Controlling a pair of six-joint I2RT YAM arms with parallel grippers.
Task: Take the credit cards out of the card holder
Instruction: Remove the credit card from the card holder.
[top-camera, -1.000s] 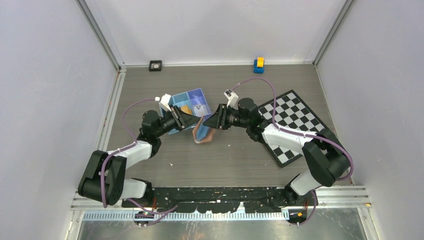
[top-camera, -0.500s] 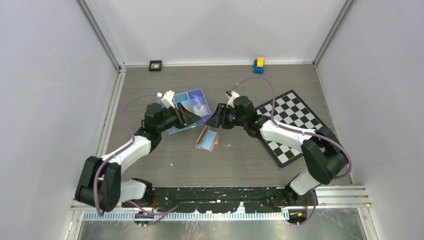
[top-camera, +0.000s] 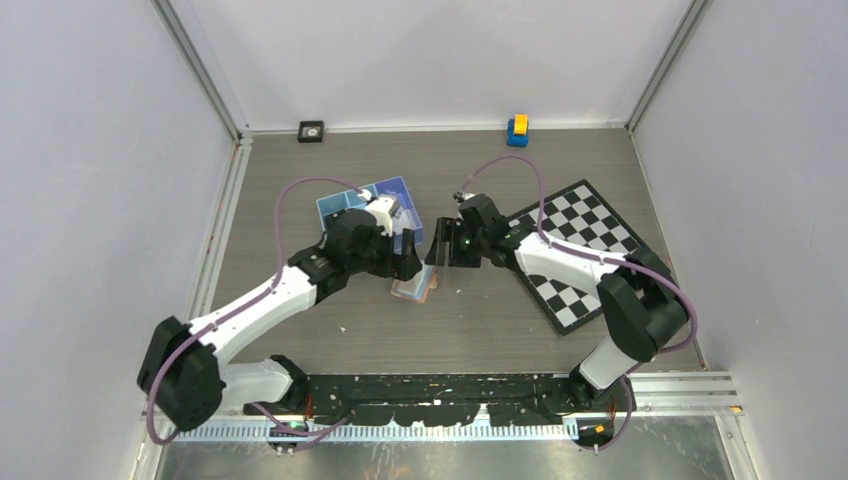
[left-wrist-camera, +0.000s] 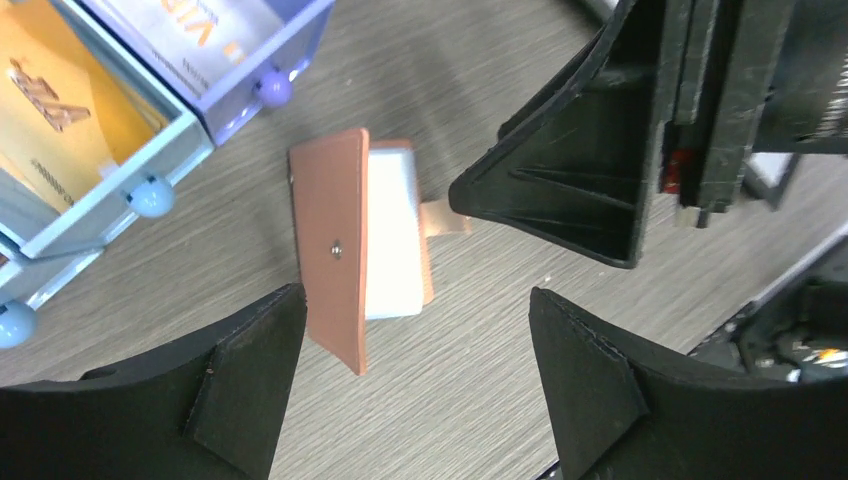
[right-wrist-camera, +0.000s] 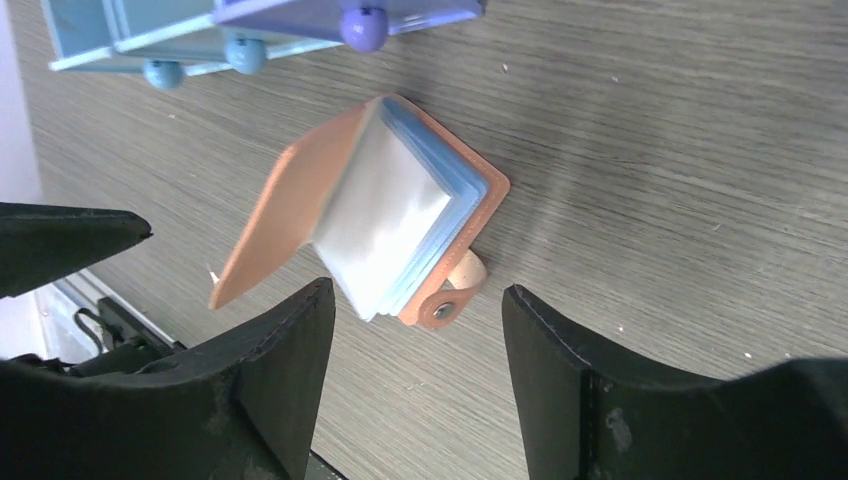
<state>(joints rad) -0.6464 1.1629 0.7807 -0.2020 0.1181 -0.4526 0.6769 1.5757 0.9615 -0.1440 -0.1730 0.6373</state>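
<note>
The tan card holder (top-camera: 413, 289) lies on the table with its cover flap (left-wrist-camera: 335, 260) standing half open. Pale card sleeves (left-wrist-camera: 390, 250) show inside it, and its snap strap (right-wrist-camera: 445, 305) sticks out at one side. Whether credit cards sit in the sleeves I cannot tell. My left gripper (top-camera: 405, 262) hangs open just above the holder and touches nothing (left-wrist-camera: 413, 320). My right gripper (top-camera: 437, 262) is open too, with its fingers either side of the strap end and nothing held (right-wrist-camera: 418, 335). An orange card (left-wrist-camera: 50, 110) and a pale printed card (left-wrist-camera: 190, 30) lie in the blue tray.
The blue divided tray (top-camera: 335, 205) stands just behind and left of the holder. A checkered board (top-camera: 585, 250) lies under the right arm. A yellow and blue toy (top-camera: 517, 130) and a small black object (top-camera: 311, 131) sit at the back wall.
Both grippers opened and let go of the card holder, which dropped from between them onto the table. Both arms then swung in over it, the left one reaching to the right.
</note>
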